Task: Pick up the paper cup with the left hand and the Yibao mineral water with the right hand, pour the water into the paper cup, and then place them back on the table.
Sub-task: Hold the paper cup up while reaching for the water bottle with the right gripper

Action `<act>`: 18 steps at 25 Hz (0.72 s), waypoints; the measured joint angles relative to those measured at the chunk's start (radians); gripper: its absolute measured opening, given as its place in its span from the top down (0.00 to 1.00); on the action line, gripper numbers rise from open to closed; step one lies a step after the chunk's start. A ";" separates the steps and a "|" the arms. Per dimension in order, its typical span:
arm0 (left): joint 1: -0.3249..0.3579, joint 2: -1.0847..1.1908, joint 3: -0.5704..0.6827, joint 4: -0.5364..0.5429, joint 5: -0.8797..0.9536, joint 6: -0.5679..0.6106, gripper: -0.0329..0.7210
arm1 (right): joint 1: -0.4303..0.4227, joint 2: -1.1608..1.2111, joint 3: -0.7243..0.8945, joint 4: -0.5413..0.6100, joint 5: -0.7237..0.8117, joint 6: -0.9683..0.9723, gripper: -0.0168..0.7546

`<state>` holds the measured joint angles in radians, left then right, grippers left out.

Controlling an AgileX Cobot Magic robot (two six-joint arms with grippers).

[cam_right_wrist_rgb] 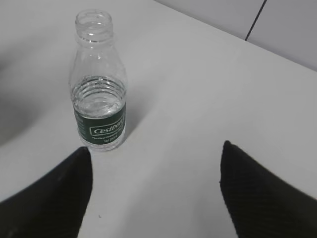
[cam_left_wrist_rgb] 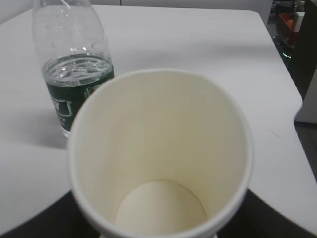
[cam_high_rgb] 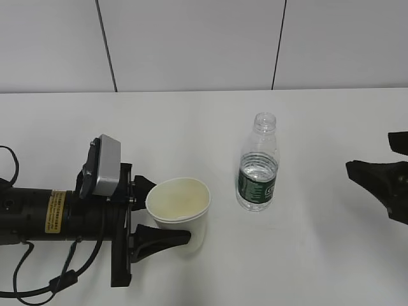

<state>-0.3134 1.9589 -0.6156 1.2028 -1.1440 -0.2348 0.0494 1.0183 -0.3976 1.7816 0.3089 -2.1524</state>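
The paper cup (cam_high_rgb: 182, 203) is held tilted just above the table (cam_high_rgb: 306, 255), empty, with its rim squeezed to an oval. My left gripper (cam_high_rgb: 171, 210) is shut on it, one finger on each side. In the left wrist view the cup (cam_left_wrist_rgb: 158, 148) fills the frame, with dark fingers (cam_left_wrist_rgb: 34, 223) at the bottom corners. The Yibao mineral water (cam_high_rgb: 258, 169) stands upright and capless to the right of the cup, about half full; it also shows in the left wrist view (cam_left_wrist_rgb: 74, 74). My right gripper (cam_high_rgb: 370, 154) is open and empty at the right edge, well apart from the bottle (cam_right_wrist_rgb: 99, 99), which stands ahead and left of the right gripper (cam_right_wrist_rgb: 156, 158).
A white panelled wall (cam_high_rgb: 191, 44) runs behind the table. The table's far edge and dark objects beyond it (cam_left_wrist_rgb: 292, 29) show in the left wrist view. Black cables (cam_high_rgb: 38, 280) trail from the left arm.
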 joint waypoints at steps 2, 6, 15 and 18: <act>0.000 0.000 0.000 -0.001 0.000 0.000 0.38 | 0.000 0.000 0.000 -0.021 0.000 0.005 0.21; 0.000 0.000 0.000 -0.001 0.000 0.000 0.38 | 0.000 0.000 0.000 -0.159 0.004 0.130 0.21; 0.000 0.000 0.000 -0.001 0.000 0.000 0.38 | 0.000 0.000 -0.017 -0.534 0.018 0.555 0.21; 0.000 0.000 0.000 -0.001 0.000 0.000 0.38 | 0.000 0.000 -0.046 -0.682 0.020 0.702 0.21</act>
<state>-0.3134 1.9589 -0.6156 1.2019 -1.1440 -0.2348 0.0494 1.0183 -0.4432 1.0992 0.3293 -1.4505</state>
